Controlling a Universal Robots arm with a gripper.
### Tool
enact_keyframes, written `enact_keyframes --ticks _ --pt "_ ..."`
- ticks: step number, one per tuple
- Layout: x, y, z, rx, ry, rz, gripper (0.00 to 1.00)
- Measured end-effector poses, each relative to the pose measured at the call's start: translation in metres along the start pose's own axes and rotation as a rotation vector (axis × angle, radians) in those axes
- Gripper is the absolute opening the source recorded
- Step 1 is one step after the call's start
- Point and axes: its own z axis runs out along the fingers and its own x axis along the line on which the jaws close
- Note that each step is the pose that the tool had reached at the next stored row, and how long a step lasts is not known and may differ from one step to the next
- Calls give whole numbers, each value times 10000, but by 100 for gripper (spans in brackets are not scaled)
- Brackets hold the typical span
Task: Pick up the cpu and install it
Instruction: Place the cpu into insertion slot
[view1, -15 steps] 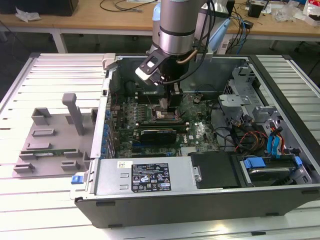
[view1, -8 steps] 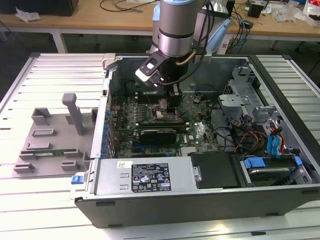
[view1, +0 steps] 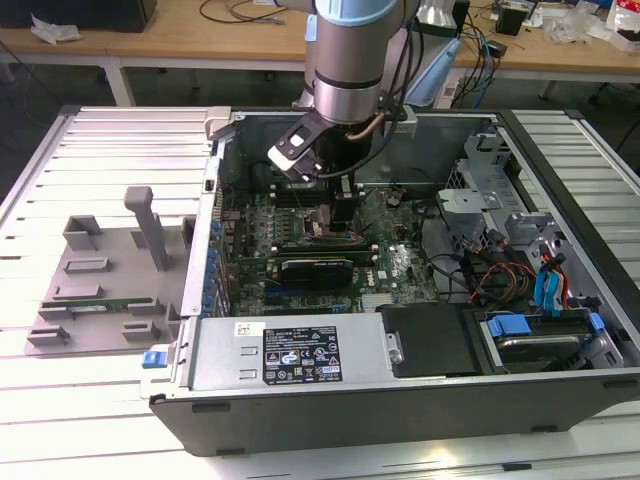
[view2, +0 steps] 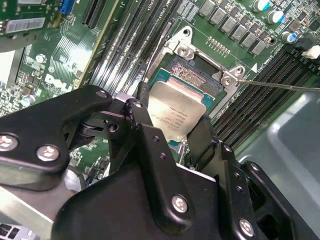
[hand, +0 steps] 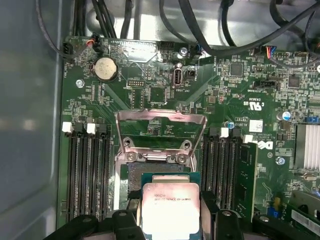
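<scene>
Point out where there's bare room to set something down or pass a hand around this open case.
Bare slatted table lies beyond the grey fixture at the exterior view's left, and again nearer the camera beside the computer case. Inside is crowded: the gripper holds the cpu over the socket, with cables packed at that view's right.

I'm seeing soft overhead light washing the cpu (hand: 171, 207) between the fingers (hand: 123, 221) into pale pink glare. Just beyond them the raised metal frame (hand: 160, 125) is glaring too. The case wall (hand: 30, 125) off to one side is sitting dim and hazy.
</scene>
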Motion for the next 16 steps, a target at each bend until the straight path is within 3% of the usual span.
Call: enact_keyframes --ticks 4,6,8,9,16 --pt "20 -3 45 16 -3 353 55" --pt "76 -2 71 21 -4 456 55" --pt "109 -20 236 15 -13 345 55" --pt "110 -24 265 16 -15 322 55" --pt "111 -24 286 16 -14 323 55"
